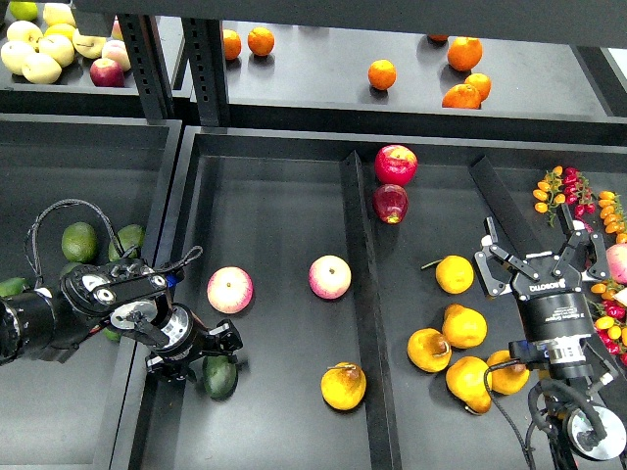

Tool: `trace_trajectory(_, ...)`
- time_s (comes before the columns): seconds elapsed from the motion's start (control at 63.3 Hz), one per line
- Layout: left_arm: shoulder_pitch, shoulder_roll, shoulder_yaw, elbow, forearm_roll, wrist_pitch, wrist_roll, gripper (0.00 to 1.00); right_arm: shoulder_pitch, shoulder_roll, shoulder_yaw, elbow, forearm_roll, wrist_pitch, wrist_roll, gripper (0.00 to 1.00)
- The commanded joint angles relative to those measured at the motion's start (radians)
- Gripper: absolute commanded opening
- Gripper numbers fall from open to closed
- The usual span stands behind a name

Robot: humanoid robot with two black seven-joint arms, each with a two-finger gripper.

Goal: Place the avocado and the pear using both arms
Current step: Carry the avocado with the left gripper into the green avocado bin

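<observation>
The dark green avocado (221, 377) lies in the left compartment of the black middle tray (284, 206), near its front left corner. My left gripper (201, 356) hovers right over the avocado's upper end and hides part of it; its jaws look spread and hold nothing. The golden-yellow pear (344, 386) with a brown patch lies in the same compartment, against the divider (355, 245). My right gripper (537, 251) is open and empty, raised over the right compartment.
Two pink-yellow apples (230, 290) (330, 277) lie in the left compartment. Two red apples (396, 164) sit by the divider's far end. Several yellow pears (463, 327) lie in the right compartment. More avocados (79, 241) fill the left bin. Oranges (382, 74) are on the shelf.
</observation>
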Motion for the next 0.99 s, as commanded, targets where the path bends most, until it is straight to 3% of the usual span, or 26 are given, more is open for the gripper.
trace_trajectory(0.0,0.001,-0.005,-0.01,0.008,0.007,0.0,0.0,0.38,0.0,0.0,0.0,0.0,0.0,0.0,0.0,1.0)
trace_trajectory(0.253,-0.017,-0.005,-0.053,0.01,0.015,0.0,0.0,0.31,0.002,0.0,0.0,0.0,0.0,0.0,0.0,1.0)
trace_trajectory(0.426,-0.119,0.024,-0.067,-0.01,0.004,0.0,0.0,0.31,0.003,0.0,-0.001,0.0,0.002,0.0,-0.008,1.0)
trace_trajectory(0.979,-0.194,0.357,-0.076,-0.116,-0.018,0.0,0.0,0.33,0.015,0.0,-0.015,-0.006,0.0,0.0,-0.009,1.0)
